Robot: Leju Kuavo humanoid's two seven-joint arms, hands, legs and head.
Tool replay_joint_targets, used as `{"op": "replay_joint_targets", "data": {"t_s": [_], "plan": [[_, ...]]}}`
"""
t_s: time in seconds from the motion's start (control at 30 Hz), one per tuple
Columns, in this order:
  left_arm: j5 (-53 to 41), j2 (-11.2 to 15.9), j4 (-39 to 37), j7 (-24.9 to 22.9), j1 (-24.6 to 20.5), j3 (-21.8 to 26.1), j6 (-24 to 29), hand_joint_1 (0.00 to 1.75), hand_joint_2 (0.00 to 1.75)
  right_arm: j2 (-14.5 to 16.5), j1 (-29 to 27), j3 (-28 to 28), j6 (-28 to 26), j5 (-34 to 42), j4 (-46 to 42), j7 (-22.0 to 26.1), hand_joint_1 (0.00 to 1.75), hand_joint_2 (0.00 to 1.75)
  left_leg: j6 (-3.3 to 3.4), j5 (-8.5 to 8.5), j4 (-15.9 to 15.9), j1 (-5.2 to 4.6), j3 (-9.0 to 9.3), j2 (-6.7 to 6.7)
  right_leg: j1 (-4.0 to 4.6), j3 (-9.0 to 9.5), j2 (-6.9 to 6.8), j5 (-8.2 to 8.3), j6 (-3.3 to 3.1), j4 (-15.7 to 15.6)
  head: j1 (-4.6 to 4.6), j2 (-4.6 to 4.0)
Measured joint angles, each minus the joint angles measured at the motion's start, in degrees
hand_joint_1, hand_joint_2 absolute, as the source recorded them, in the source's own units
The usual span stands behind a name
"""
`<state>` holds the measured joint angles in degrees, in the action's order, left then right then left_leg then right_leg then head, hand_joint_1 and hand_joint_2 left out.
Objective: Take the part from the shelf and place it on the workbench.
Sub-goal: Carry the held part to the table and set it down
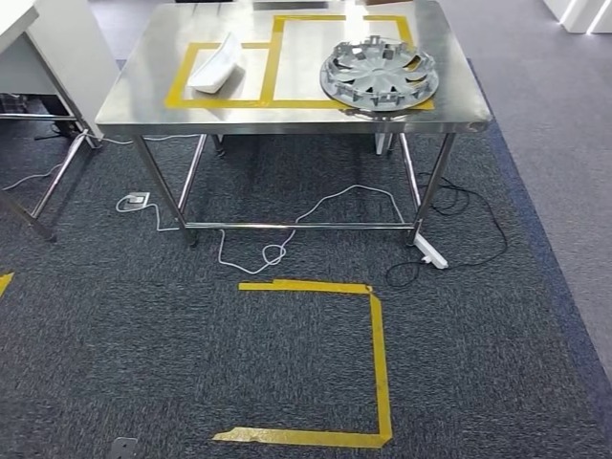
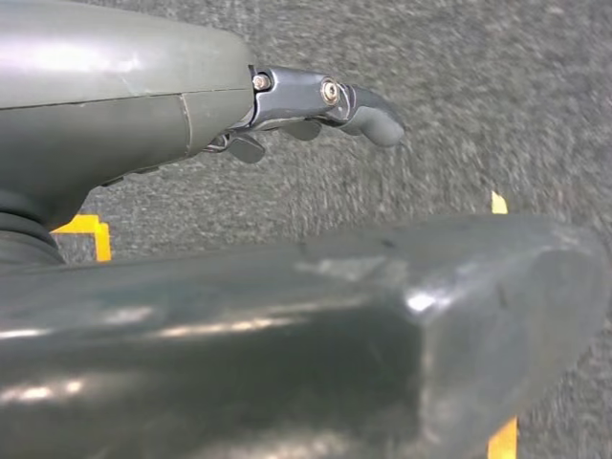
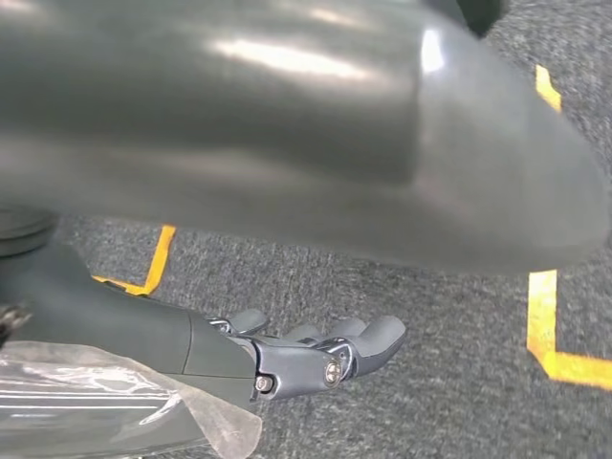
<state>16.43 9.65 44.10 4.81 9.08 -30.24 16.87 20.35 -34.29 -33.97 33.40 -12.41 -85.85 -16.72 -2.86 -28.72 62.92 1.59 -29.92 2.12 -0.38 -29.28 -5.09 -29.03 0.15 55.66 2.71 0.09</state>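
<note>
The workbench (image 1: 144, 96), a steel table with yellow tape outlines on its top, stands ahead of the robot in the head view. Two parts lie on it. A silver wheel cover (image 1: 379, 75) lies flat near the front edge toward the right, overlapping the tape of the larger outline. A white curved part (image 1: 216, 67) lies toward the left, across the back edge of the smaller outline, well apart from the wheel cover.

Below the workbench a white cable (image 1: 317, 206) loops over the dark carpet (image 1: 108, 335) to a power strip (image 1: 431, 252) beside the front right leg. A black cable (image 1: 469, 239) coils near it. A square bracket of yellow floor tape (image 1: 379, 363) lies on the carpet in front of the bench. Part of a white table (image 1: 65, 48) stands at the far left.

In the left wrist view the left hand (image 2: 317, 105) hangs above the carpet; its fingers stretch out nearly straight, tips slightly curled, with nothing between them. In the right wrist view the right hand (image 3: 317, 354) hangs likewise over the carpet, fingers extended close side by side and holding nothing. A sheet of clear plastic (image 3: 108, 402) covers the arm just behind that hand. Yellow tape pieces lie on the carpet beyond both hands.
</note>
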Motion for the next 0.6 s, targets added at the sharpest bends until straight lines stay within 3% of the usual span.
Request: {"op": "replay_joint_targets", "data": {"t_s": [0.07, 0.13, 0.2, 0.23, 0.3, 0.33, 0.37, 0.4, 0.43, 0.5, 0.53, 0.6], "plan": [[0.0, 0.3, 0.4, 0.0, 0.0, -0.2, 0.0, 0.00, 0.00, 0.0, 0.0, 0.1, 0.1, 0.1, -0.2, 0.0, 0.00, 0.00, 0.55, -1.29, -5.1, -0.27, 2.71, 1.34, 0.12, -0.71, -1.09, 0.20, 0.87, 1.1, -0.05, 0.00], [0.1, 0.5, 0.5, 0.1, 0.2, -0.4, 0.1, 0.00, 0.00, 0.0, 0.0, 0.2, 0.1, 0.2, -0.4, -0.1, 0.00, 0.00, 1.82, -1.63, -6.0, -0.43, 2.38, 0.74, 0.14, -1.03, -1.96, 0.53, 1.64, 1.4, -0.02, 0.00], [0.2, 0.6, 0.7, 0.0, 0.6, -0.7, 0.3, 0.00, 0.00, 0.0, 0.0, 0.3, 0.3, 0.3, -0.6, -0.2, 0.00, 0.00, 3.03, -1.08, -6.2, -0.38, 1.70, -0.05, -0.09, -1.88, -0.21, -0.86, 2.33, 2.8, 0.11, 0.00], [0.3, 0.7, 0.9, 0.0, 0.6, -0.9, 0.4, 0.00, 0.00, 0.0, -0.1, 0.4, 0.4, 0.3, -0.7, -0.2, 0.00, 0.00, 3.58, -0.65, -6.3, -0.39, 1.25, -0.48, -0.19, -2.87, 1.45, -2.68, 2.54, 5.0, 0.20, 0.00], [0.4, 0.7, 1.2, 0.0, 0.6, -1.2, 0.5, 0.00, 0.00, 0.0, -0.3, 0.4, 0.6, 0.4, -0.7, -0.3, 0.00, 0.00, 4.24, 0.19, -6.3, -0.63, 0.12, -1.52, -0.27, -5.75, 4.27, -7.24, 2.65, 12.5, 0.38, 0.00], [0.4, 0.8, 1.3, 0.0, 0.6, -1.3, 0.5, 0.00, 0.00, 0.0, -0.4, 0.4, 0.7, 0.4, -0.8, -0.4, 0.00, 0.00, 4.38, 0.63, -6.3, -0.81, -0.43, -2.13, -0.24, -6.87, 4.72, -8.75, 2.56, 15.8, 0.39, 0.00], [0.5, 0.8, 1.3, 0.0, 0.7, -1.4, 0.5, 0.00, 0.00, 0.0, -0.5, 0.4, 0.8, 0.4, -0.8, -0.4, 0.00, 0.00, 4.43, 1.02, -6.3, -1.00, -0.88, -2.72, -0.19, -7.21, 4.90, -9.27, 2.38, 17.6, 0.40, 0.00], [0.5, 0.9, 1.4, 0.0, 0.8, -1.5, 0.6, 0.00, 0.00, 0.0, -0.5, 0.4, 0.9, 0.4, -0.9, -0.4, 0.00, 0.00, 4.44, 1.41, -6.2, -1.18, -1.26, -3.40, -0.12, -6.37, 5.04, -8.64, 2.09, 16.9, 0.39, 0.00], [0.6, 0.9, 1.5, 0.0, 1.0, -1.7, 0.6, 0.00, 0.00, 0.0, -0.7, 0.4, 1.1, 0.5, -1.0, -0.5, 0.00, 0.00, 4.41, 1.78, -6.2, -1.33, -1.54, -4.10, -0.02, -4.32, 5.40, -7.04, 1.67, 13.8, 0.39, 0.00], [0.9, 1.0, 1.9, 0.0, 1.1, -2.1, 0.7, 0.00, 0.00, 0.0, -1.0, 0.4, 1.3, 0.6, -1.6, -0.6, 0.00, 0.00, 4.23, 2.46, -6.2, -1.59, -2.05, -5.54, 0.17, 0.84, 7.69, -3.82, 0.54, 5.0, 0.37, 0.00], [1.0, 1.1, 2.2, 0.0, 1.1, -2.2, 0.8, 0.00, 0.00, 0.0, -1.1, 0.5, 1.4, 0.7, -1.8, -0.6, 0.00, 0.00, 4.02, 2.80, -6.1, -1.66, -2.38, -6.20, 0.23, 2.57, 8.75, -3.05, 0.19, 1.6, 0.36, 0.00], [1.2, 1.2, 2.5, 0.0, 1.1, -2.5, 0.9, 0.00, 0.00, 0.0, -1.3, 0.5, 1.6, 0.8, -2.2, -0.9, 0.00, 0.00, 3.38, 3.44, -6.0, -1.61, -3.02, -7.40, 0.31, 3.42, 9.28, -3.00, -0.05, -0.6, 0.33, 0.00]]}}
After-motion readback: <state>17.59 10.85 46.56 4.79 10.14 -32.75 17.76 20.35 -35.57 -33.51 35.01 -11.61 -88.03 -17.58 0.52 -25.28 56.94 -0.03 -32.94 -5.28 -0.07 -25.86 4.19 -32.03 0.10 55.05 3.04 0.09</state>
